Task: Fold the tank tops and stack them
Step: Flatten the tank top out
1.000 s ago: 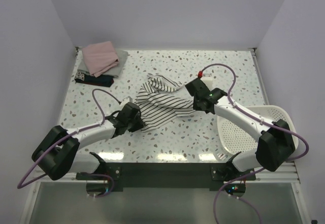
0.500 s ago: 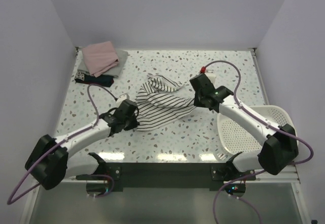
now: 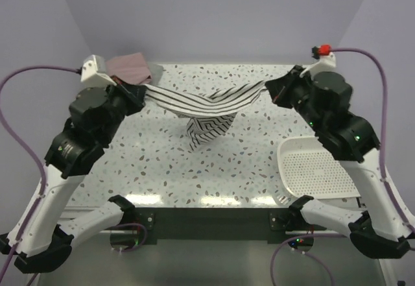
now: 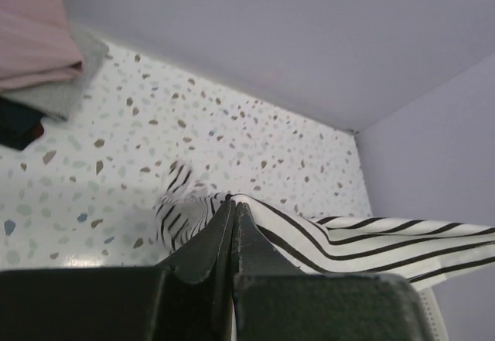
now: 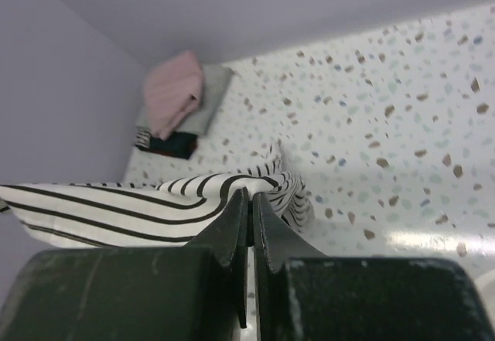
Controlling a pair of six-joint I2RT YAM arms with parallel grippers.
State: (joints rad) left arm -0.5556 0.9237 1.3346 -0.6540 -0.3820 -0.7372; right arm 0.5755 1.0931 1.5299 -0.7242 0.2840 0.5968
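Observation:
The white black-striped tank top (image 3: 204,104) hangs stretched in the air between both arms, its middle sagging toward the table (image 3: 259,150). My left gripper (image 3: 139,91) is shut on its left edge, and my right gripper (image 3: 271,88) is shut on its right edge. In the left wrist view the closed gripper (image 4: 233,208) pinches striped fabric (image 4: 363,240). The right wrist view shows the same grip (image 5: 250,196) on the striped cloth (image 5: 139,206). A folded stack sits at the back left corner: pink top (image 3: 130,69) over grey-green (image 3: 155,72); the dark top (image 5: 166,144) lies under them.
A white slotted basket (image 3: 321,169) lies at the right near edge, under my right arm. The purple walls close in on three sides. Cables loop off both wrists.
Both arms rose high off the table and spread apart, lifting the striped top from a crumpled heap into a stretched hanging span. The left gripper closed on its edge.

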